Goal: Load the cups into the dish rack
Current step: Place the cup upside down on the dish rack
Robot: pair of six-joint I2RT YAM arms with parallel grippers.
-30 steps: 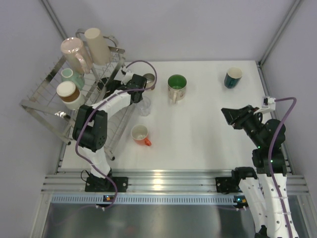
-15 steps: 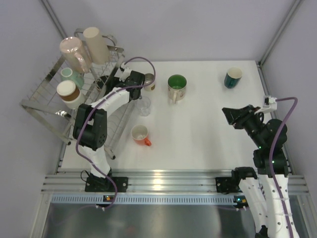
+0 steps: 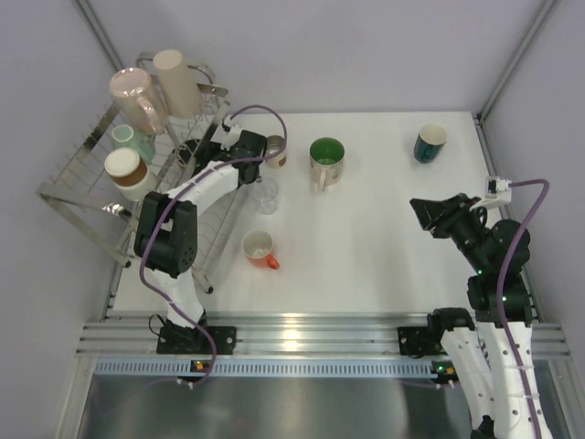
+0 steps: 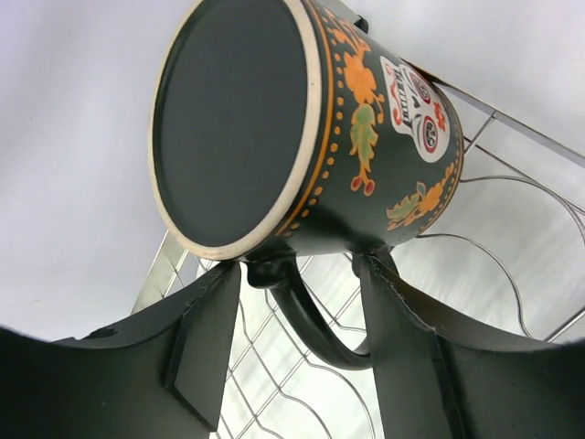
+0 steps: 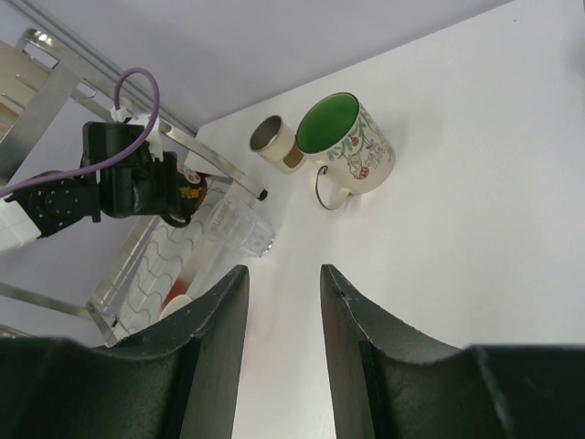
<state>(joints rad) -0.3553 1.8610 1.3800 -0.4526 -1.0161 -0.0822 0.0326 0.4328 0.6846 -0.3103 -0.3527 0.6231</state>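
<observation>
Left gripper point(image 4: 297, 315) is open around the handle point(image 4: 311, 334) of a black mug point(image 4: 302, 128) painted with a vehicle and orange flowers. One finger stands on each side of the loop, and the mug's flat dark end with its pale ring faces the wrist camera. In the overhead view this gripper point(image 3: 239, 146) sits in the upper left of the frame, at the right-hand edge of the dish rack point(image 3: 87, 169), and rack wires point(image 4: 512, 229) show just behind the mug. We cannot tell whether the mug already touches a wire.

We judge the mug to be glazed ceramic: stiff, fairly heavy for its size, slick on the outside, and liable to chip if it knocks against metal. Held by the handle alone, its weight would hang to one side and it might swivel in the grip. If we lift it, we want it lowered gently and let go only once the wires carry it.

Right gripper point(image 5: 283, 347) has its jaws apart with nothing between them, and it hovers over the worktop point(image 3: 384, 256) at the right of the frame.

Loose cups on the worktop include the clear glass point(image 3: 265, 194), which looks light, slippery and the most breakable. It has no handle, so we would take it by the wall at the rim. The green-inside mug point(image 3: 325, 160) and the orange-handled mug point(image 3: 260, 248) each offer a handle to pinch.
</observation>
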